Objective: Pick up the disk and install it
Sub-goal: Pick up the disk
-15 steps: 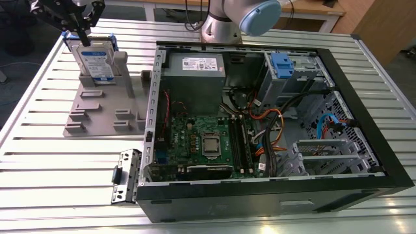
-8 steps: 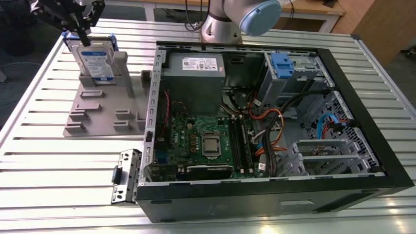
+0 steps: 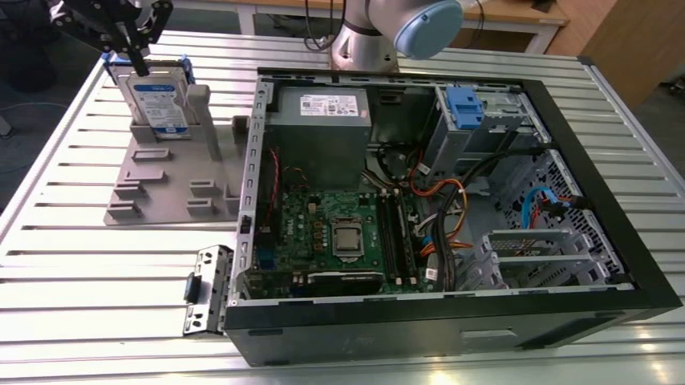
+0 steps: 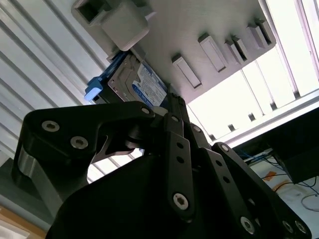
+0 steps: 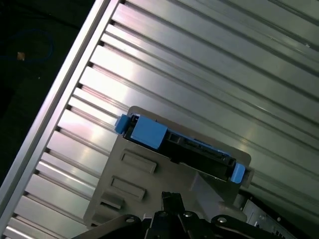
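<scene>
Hovering at bench [image 3: 64, 273] 10 o'clock: claw [image 3: 134, 56], pressed together | disk [image 3: 160, 100] just beneath, upright in stand [image 3: 150, 192] | step: pickup, judged | needs square hold on top edge | open computer case [image 3: 428, 337] at 3 o'clock

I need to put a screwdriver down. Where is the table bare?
Bare slats lie between the grey stand, the loose bracket and the table's near edge. A narrower strip runs beyond the computer case at the exterior view's right. Crowded: around the disk and gripper, inside the case.
</scene>
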